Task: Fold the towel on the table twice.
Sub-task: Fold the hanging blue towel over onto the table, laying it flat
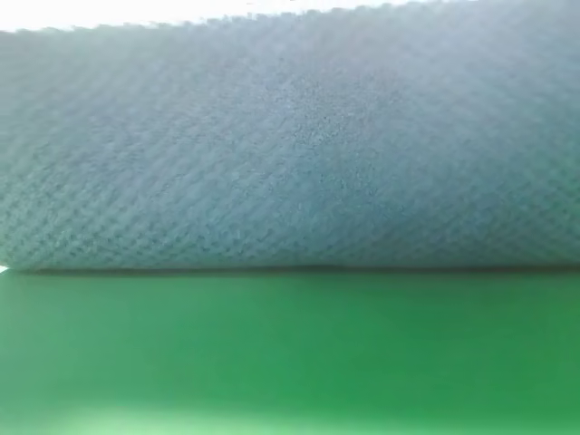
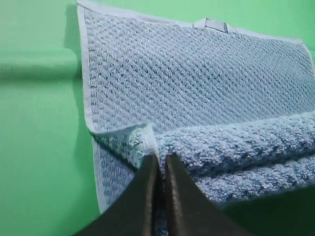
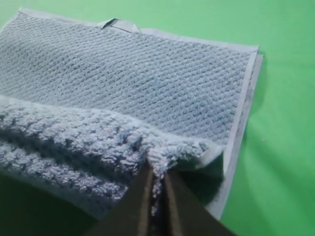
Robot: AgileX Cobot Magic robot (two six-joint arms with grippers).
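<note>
The blue-grey waffle-weave towel (image 2: 197, 78) lies on the green table (image 2: 39, 147), its near edge lifted and rolled over the rest. My left gripper (image 2: 158, 162) is shut on the towel's near left corner. My right gripper (image 3: 156, 174) is shut on the towel's near right corner (image 3: 172, 150). In the exterior high view the lifted towel (image 1: 290, 154) fills the upper part of the frame close to the camera, and both grippers are hidden behind it. A small hanging loop (image 2: 215, 24) sits on the far edge.
Bare green table (image 1: 290, 353) shows below the raised towel in the high view, left of the towel in the left wrist view, and right of the towel (image 3: 285, 123) in the right wrist view. The far edge trim lies flat.
</note>
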